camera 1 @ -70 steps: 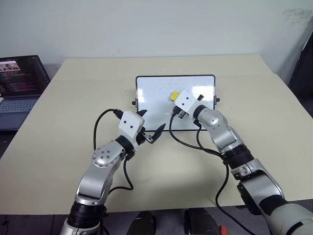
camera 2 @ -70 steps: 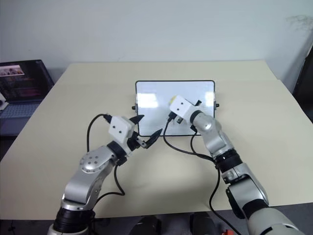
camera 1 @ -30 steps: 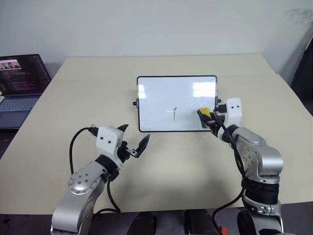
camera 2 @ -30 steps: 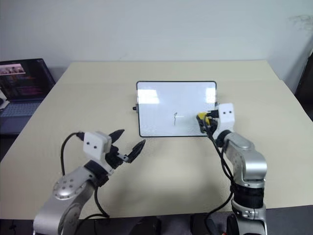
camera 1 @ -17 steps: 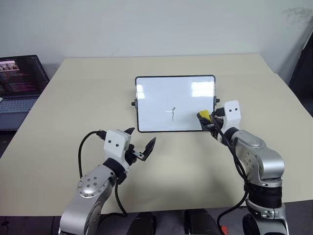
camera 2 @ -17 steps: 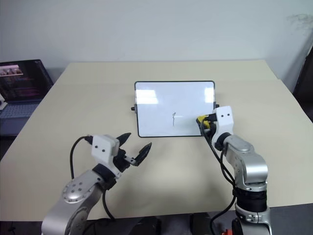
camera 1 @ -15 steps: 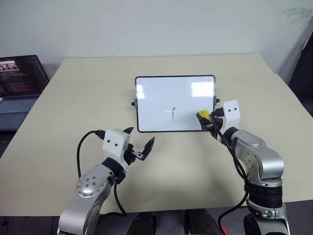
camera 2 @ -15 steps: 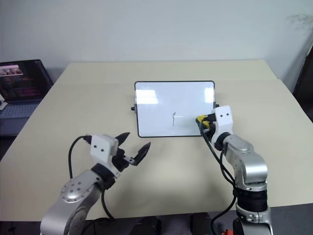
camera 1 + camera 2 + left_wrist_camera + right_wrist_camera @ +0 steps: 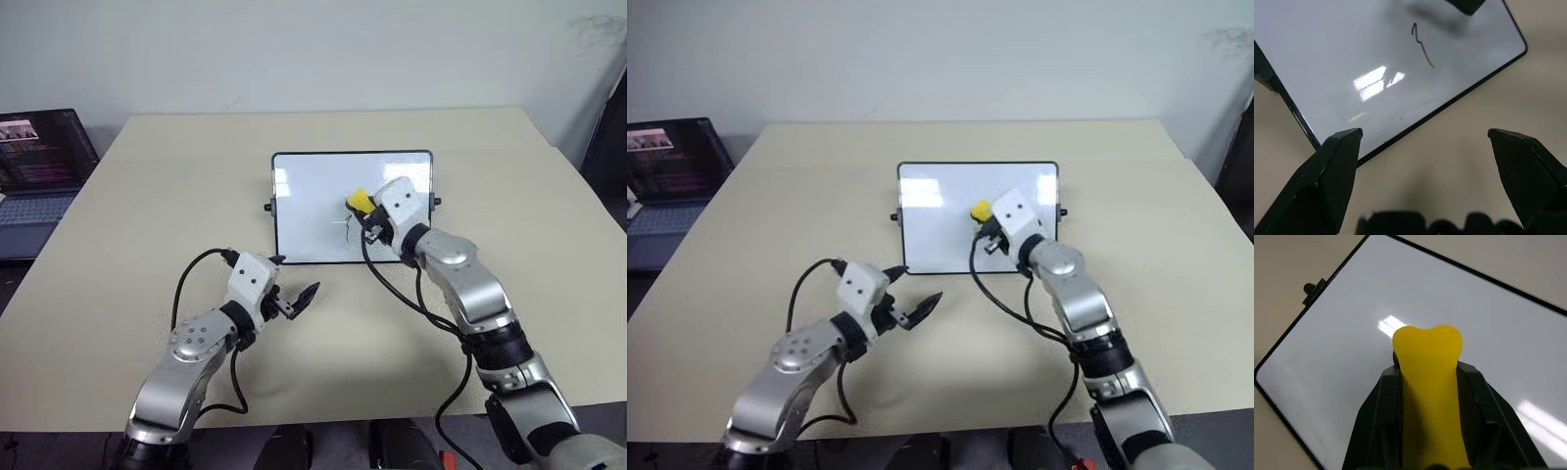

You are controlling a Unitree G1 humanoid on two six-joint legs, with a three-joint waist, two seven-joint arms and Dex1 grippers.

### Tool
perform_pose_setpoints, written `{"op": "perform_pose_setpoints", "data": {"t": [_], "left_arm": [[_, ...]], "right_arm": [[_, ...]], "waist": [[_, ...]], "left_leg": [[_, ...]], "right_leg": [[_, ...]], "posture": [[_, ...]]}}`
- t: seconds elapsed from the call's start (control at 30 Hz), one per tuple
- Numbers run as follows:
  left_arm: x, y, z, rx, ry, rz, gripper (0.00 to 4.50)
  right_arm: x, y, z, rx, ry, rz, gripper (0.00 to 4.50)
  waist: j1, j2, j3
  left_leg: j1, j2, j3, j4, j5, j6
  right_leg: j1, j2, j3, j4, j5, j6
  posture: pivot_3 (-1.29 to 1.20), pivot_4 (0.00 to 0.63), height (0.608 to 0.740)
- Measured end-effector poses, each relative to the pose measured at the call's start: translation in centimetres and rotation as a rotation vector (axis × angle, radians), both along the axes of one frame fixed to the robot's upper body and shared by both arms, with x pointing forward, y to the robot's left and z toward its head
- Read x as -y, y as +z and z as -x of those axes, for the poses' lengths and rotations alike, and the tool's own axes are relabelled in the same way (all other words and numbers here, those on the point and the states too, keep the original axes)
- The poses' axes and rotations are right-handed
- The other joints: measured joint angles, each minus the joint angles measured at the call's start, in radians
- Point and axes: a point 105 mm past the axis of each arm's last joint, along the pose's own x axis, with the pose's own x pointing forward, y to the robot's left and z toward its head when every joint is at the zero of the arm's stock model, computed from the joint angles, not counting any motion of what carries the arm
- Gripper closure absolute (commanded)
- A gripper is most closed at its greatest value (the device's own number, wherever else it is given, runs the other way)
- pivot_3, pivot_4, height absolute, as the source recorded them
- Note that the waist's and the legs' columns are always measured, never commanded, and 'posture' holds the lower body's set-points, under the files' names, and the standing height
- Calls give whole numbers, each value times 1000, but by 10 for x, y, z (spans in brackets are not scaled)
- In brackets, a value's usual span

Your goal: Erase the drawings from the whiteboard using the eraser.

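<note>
Gripping yellow eraser [image 9: 1429,382], right gripper [image 9: 367,217] over glossy whiteboard [image 9: 304,211].

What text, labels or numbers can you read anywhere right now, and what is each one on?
None can be read.
The whiteboard: one hand-drawn squiggle, something like a "3"; not clear lettering.
The laptop screen: coloured lines of text, too small to read.
The eraser, gripped by the right gripper: no print on its yellow face.
</note>
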Motion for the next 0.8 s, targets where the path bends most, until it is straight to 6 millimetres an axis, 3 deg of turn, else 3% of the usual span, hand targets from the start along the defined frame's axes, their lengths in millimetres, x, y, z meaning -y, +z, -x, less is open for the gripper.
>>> {"op": "perform_pose_setpoints", "data": {"t": [0.2,0.33,0.63,0.8], "left_arm": [[3,-1,-7,22,-5,5,0],[8,1,-9,42,-15,14,0],[6,2,-11,57,-10,13,0],[2,4,-11,65,2,10,0]], "right_arm": [[0,14,-20,100,-37,54,3361],[3,13,-29,124,-65,97,3361],[-6,-4,-27,108,-42,189,3361],[-12,-27,-18,72,10,228,3361]], "waist": [[0,0,0],[0,0,0],[-1,0,0],[-1,0,0]], "left_leg": [[0,0,0,0,0,0],[0,0,0,0,0,0],[0,0,0,0,0,0],[0,0,0,0,0,0]], "right_leg": [[-1,0,0,0,0,0],[-1,0,0,0,0,0],[-1,0,1,1,0,0],[-1,0,1,1,0,0]], "posture": [[0,150,740],[0,150,740],[0,150,740],[0,150,740]]}}
